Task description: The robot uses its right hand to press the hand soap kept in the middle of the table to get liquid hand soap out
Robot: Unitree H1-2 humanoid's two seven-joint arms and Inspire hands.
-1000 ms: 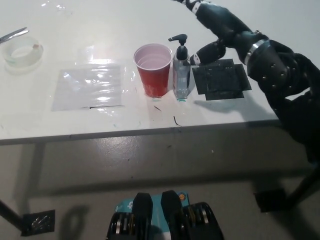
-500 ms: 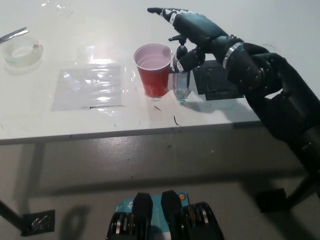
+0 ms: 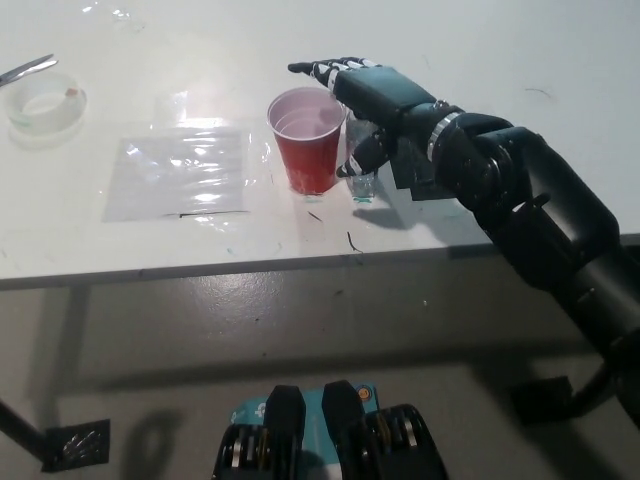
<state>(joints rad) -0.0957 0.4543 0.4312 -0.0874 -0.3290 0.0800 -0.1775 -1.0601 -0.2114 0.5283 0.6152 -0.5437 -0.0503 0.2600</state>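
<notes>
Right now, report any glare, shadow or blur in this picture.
Head view: overhead glare whitens the table and glints off the clear plastic sheet; the right hand hides the soap bottle's pump; soft shadow falls under the arm; the tape roll looks washed out.

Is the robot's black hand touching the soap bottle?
Cannot tell. In the head view the right hand covers the soap bottle top, so any contact is hidden.

Red cup, pale pink-white inside. Clear soap bottle, bluish tint at base. Black right hand, white bands on fingers, silver ring at wrist. White worktop. Clear glossy plastic sheet. Black mat. Translucent whitish tape roll.
</notes>
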